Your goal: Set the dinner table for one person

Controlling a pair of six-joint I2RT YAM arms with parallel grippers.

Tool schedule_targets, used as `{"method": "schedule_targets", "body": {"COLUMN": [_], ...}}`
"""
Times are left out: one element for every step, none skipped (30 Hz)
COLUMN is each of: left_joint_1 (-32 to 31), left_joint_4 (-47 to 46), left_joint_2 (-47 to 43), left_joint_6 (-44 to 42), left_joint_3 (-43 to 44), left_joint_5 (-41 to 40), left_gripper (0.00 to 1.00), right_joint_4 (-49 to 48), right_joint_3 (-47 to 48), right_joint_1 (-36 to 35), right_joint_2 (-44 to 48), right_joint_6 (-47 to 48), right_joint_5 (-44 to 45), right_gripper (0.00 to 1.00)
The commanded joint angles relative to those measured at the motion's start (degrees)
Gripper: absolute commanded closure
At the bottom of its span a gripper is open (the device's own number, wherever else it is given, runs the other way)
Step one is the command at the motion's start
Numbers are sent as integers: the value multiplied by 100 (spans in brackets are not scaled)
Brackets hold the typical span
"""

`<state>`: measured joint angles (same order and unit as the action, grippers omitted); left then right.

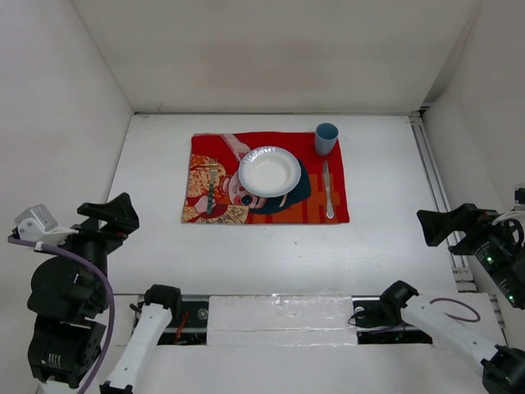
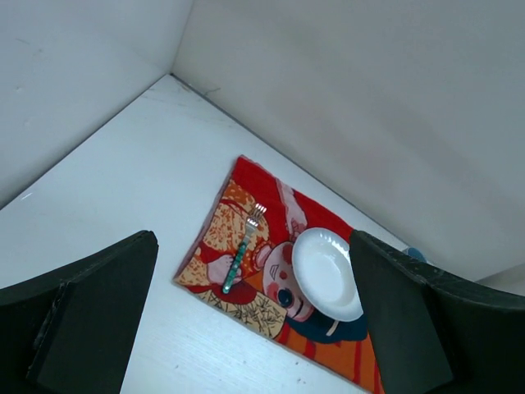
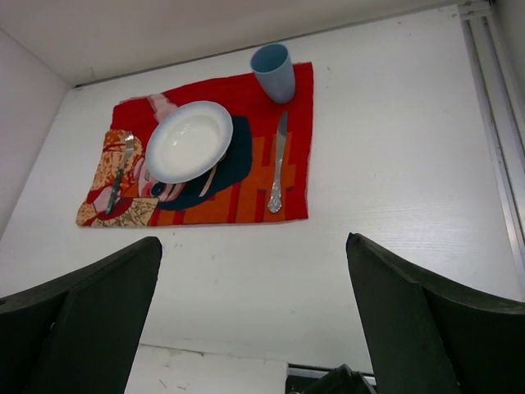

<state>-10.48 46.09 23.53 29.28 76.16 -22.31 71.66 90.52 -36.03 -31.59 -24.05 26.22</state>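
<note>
A: What did we have nearest us?

B: The 2 arms, at the near corners. The left gripper (image 1: 111,222) hung by the table's near left side and the right gripper (image 1: 447,224) by its near right. In both wrist views we saw the fingers spread wide, with nothing between them.

A: And the table?

B: The table (image 1: 246,254) lay bare and white in front of the bases. The mat (image 1: 328,209) sat further back, about midway across, well apart from both grippers.

A: What did we count on the mat?

B: 4 things. The fork (image 1: 212,187) lay near the left edge. The plate (image 1: 269,171) sat at the centre with nothing on it, and the knife (image 1: 328,193) lay near the right edge. Farthest back, the cup (image 1: 326,138) stood upright on the far right corner, just beyond the knife's tip.

A: So how far along did we judge it?

B: Done, or very nearly. 1 place looked fully laid, and neither arm carried anything. We saw no spoon or napkin anywhere, so those were all that could have been left. Otherwise nothing was.
</note>
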Motion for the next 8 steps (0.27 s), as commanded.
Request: {"method": "schedule_targets", "body": {"left_joint_1": [2,2,2,2,2,2,2,2], "left_joint_4": [401,332,331,331,331,331,270,269], "left_joint_2": [11,-50,-50,-50,-102,-103,-103,-103], "left_joint_6": [78,78,78,78,78,78,78,78], "left_joint_3": [118,49,48,48,48,48,48,48], "left_joint_5": [-160,-221,-222,-222,-274,-274,-274,-274], "left_gripper": [0,0,0,0,0,0,0,0], "right_joint_4": [287,287,340,340,340,410,410,410], "right_joint_3": [185,185,185,185,185,237,238,238], "right_joint_1": [26,26,26,26,-26,-27,-27,-27], "right_joint_2": [-13,-13,-13,-13,-13,-13,-13,-13], "right_joint_6": [-20,-20,-20,-20,-20,-20,-20,-20], "right_joint_5": [235,287,287,287,348,349,410,480], "right_gripper": [0,0,0,0,0,0,0,0]}}
